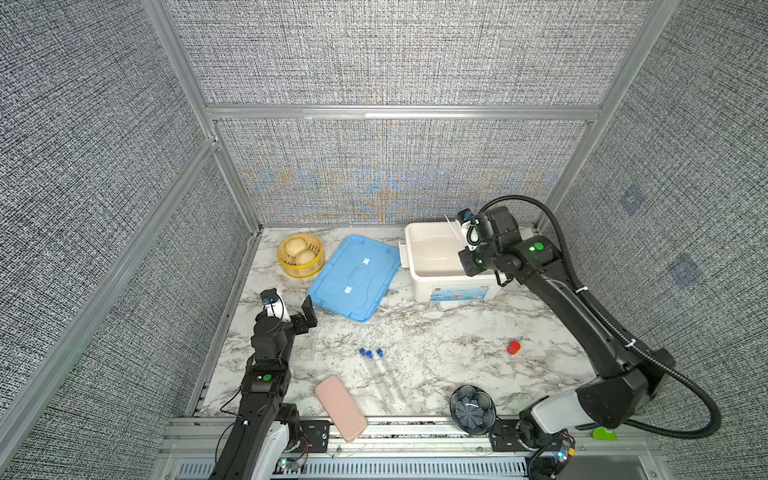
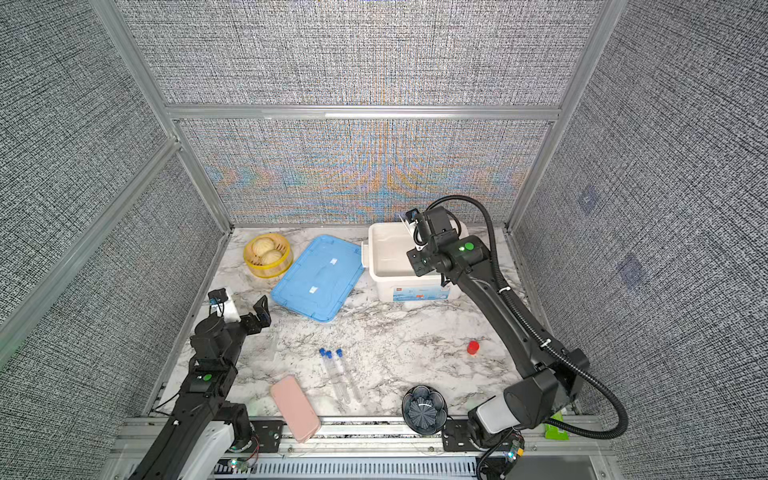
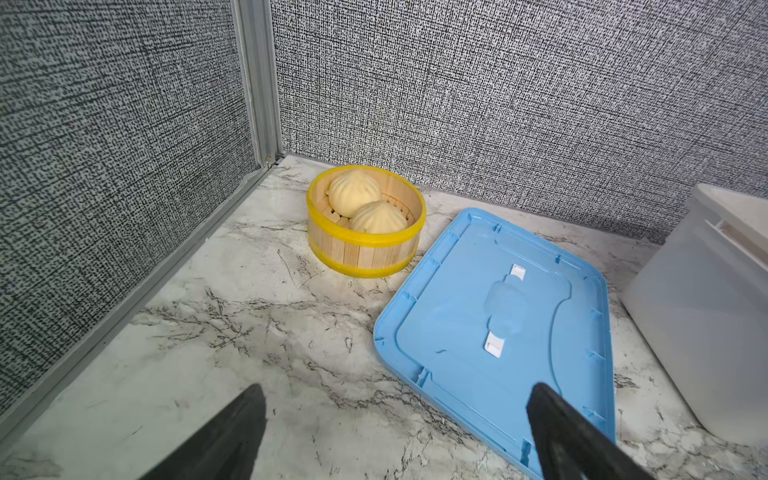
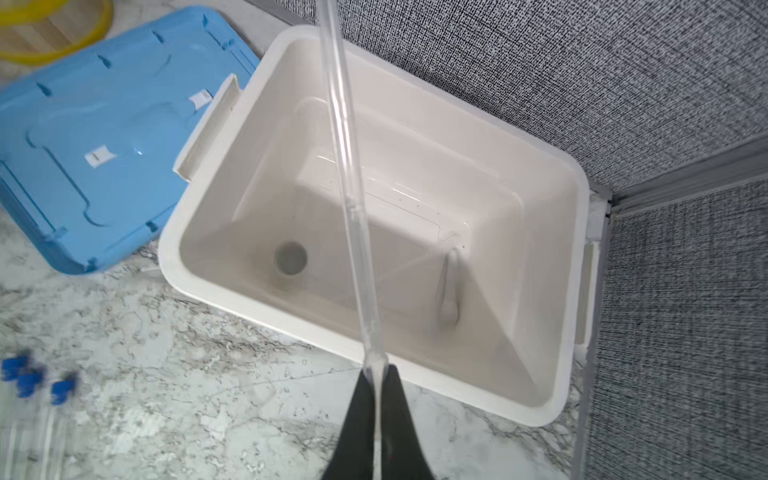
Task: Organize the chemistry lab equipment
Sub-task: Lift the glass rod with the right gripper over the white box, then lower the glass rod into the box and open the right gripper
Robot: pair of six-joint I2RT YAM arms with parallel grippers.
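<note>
Three clear tubes with blue caps [image 1: 380, 374] [image 2: 338, 372] lie side by side on the marble near the front; their caps [image 4: 29, 378] show blurred in the right wrist view. My right gripper [image 4: 376, 370] [image 1: 464, 244] is shut on a thin clear pipette [image 4: 347, 183] [image 1: 452, 227], held tilted over the open white bin [image 1: 436, 276] [image 4: 216, 299]. On the bin floor are a small round whitish bowl [image 4: 291, 257] and a pestle-like piece [image 4: 448, 291], both blurred. My left gripper [image 3: 399, 390] [image 1: 297, 309] hangs open and empty at the left. A faint clear plastic piece [image 1: 311, 345] lies beside it.
A blue lid [image 1: 353, 276] [image 3: 498, 324] lies flat left of the bin. A yellow steamer basket with buns [image 1: 301, 254] [image 3: 365, 224] stands at the back left. A pink case [image 1: 340, 407], a dark fluted bowl [image 1: 473, 409] and a red cap [image 1: 513, 347] are near the front.
</note>
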